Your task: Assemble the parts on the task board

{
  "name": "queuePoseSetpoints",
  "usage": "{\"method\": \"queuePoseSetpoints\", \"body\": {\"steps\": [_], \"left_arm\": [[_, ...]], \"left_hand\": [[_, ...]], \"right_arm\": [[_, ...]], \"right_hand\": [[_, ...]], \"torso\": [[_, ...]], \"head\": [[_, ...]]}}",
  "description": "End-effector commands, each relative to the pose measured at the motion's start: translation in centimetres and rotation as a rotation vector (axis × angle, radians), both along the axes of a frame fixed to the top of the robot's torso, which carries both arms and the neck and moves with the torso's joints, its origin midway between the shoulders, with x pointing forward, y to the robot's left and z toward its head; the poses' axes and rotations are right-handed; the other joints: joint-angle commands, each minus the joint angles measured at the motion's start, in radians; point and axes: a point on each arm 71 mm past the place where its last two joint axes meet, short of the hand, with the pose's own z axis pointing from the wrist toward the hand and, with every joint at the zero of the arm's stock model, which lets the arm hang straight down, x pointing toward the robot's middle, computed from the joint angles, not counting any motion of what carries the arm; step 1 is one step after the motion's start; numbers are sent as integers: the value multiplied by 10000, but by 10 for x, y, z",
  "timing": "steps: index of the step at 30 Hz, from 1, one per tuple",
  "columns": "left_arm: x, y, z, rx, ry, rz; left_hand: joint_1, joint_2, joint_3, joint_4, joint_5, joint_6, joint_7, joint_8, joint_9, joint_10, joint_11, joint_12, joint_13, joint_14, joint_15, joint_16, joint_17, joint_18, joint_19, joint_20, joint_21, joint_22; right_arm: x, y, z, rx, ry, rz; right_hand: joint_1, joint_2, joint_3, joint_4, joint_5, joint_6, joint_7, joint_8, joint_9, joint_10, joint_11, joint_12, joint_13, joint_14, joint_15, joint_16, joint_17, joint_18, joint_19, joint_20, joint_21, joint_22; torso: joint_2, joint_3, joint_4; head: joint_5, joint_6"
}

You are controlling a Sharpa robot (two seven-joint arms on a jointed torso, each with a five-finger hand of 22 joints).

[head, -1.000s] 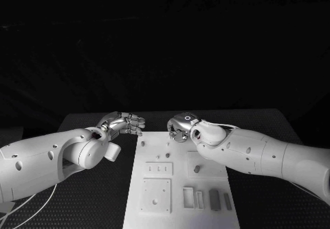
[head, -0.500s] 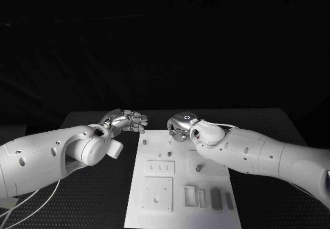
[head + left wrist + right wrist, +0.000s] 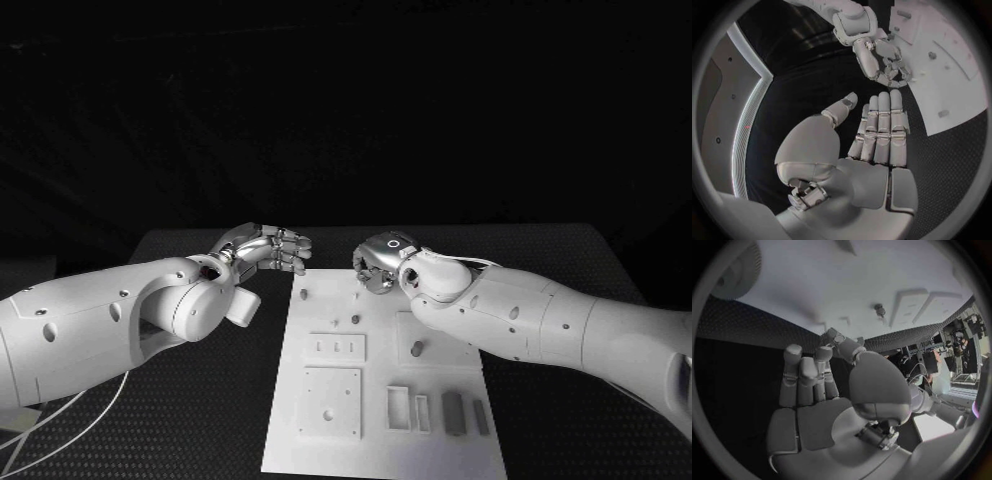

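Left hand (image 3: 271, 249) empty beside task board (image 3: 378, 400), which runs lengthwise away from the robot.

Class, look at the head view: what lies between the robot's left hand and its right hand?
In the head view, the far left corner of the task board lies between the left hand and the right hand; a couple of small parts are there too.

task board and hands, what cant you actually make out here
- Task board, head view: the right arm covers its right edge and part of its far end.
- Parts, head view: too small and grey to tell whether they stand in their slots or lie loose.
- Right hand, head view: its fingertips are hidden behind the hand itself, so contact with the board is unclear.
- Left hand, left wrist view: fingers straight, holding nothing.
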Motion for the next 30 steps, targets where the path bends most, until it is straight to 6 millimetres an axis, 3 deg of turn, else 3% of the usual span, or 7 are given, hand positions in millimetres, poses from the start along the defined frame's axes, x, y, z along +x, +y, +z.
{"method": "queuePoseSetpoints", "body": {"steps": [1, 30], "left_arm": [[0, -4, 3, -46, -101, -163], [0, -6, 6, -56, -142, -218]], "left_hand": [[-70, -15, -3, 5, -21, -1, 90, -24, -9, 83, -20, -44, 8, 73, 4, -36, 14, 64, -10, -87, -48, 13], [-86, -29, -8, 11, -23, -7, 95, -35, -24, 93, -18, -73, 10, 82, 4, -73, 59, 59, -6, -89, -59, 24]], "right_arm": [[-1, 2, -2, -248, -101, 117], [2, 6, -10, -461, 95, 24]], "right_hand": [[-5, 53, 49, -4, 37, 712, 310, 68, 165, 66, 24, -51, 9, -9, -56, 42, -10, 128, 5, -39, 32, 187], [-16, 41, 73, -8, 37, 707, 310, 60, 175, 78, 24, -73, 13, -5, -57, 44, -30, 128, 8, -44, 35, 185]], "torso": [[6, 0, -1], [21, -2, -6]], "head": [[2, 1], [59, -29]]}}
